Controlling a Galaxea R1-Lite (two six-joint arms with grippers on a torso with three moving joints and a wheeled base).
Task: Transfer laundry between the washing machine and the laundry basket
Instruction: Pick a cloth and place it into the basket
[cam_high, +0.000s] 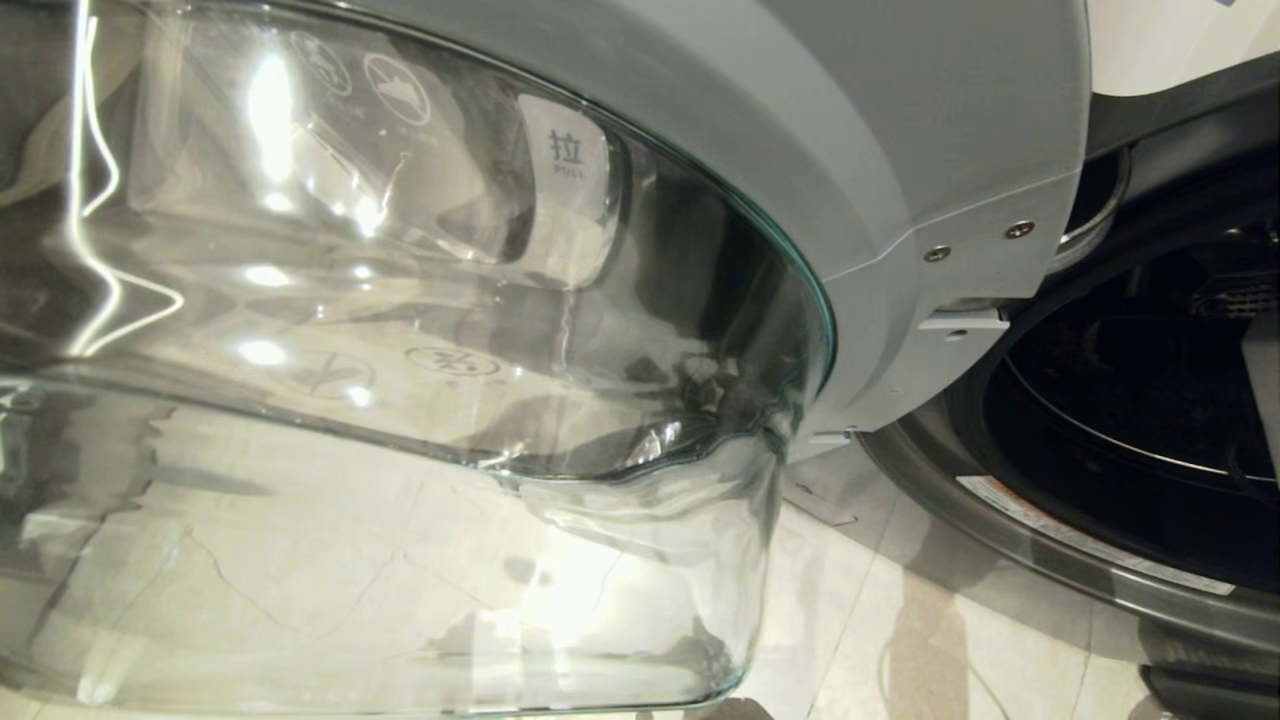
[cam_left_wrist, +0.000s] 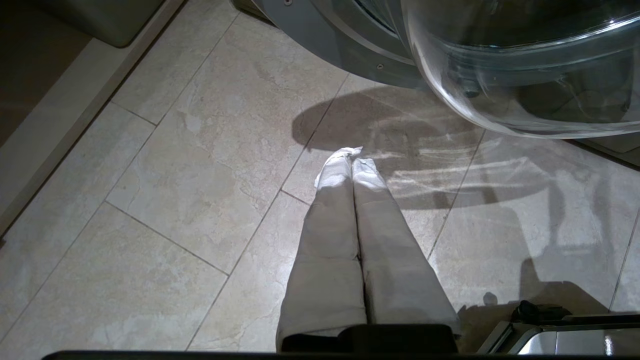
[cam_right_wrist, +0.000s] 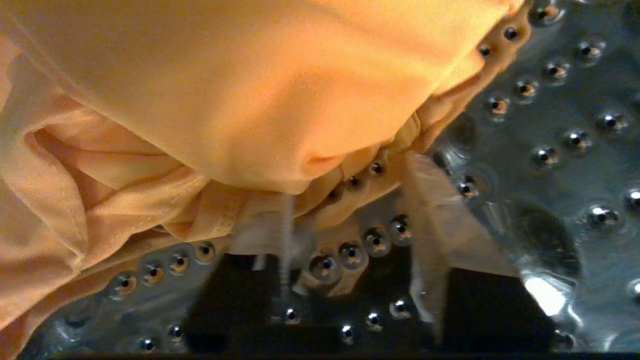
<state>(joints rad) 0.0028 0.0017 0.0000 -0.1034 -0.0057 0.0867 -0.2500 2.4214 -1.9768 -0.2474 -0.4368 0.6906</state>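
Left claw (cam_left_wrist: 352, 155) hangs pointing down above the floor, cloth-wrapped fingers (cam_left_wrist: 330, 215) pressed flat together, nothing between them. Right claw (cam_right_wrist: 350, 235) is reached in low and nearly level, pale fingers (cam_right_wrist: 440, 220) partly apart; grip unclear from here. Neither arm shows in the head view.

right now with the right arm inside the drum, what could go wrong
The right gripper stands open at the edge of the orange garment, so it may pinch only a thin fold. The open glass door fills the head view, hiding that grab. The shut left gripper hangs near the door and could bump it.
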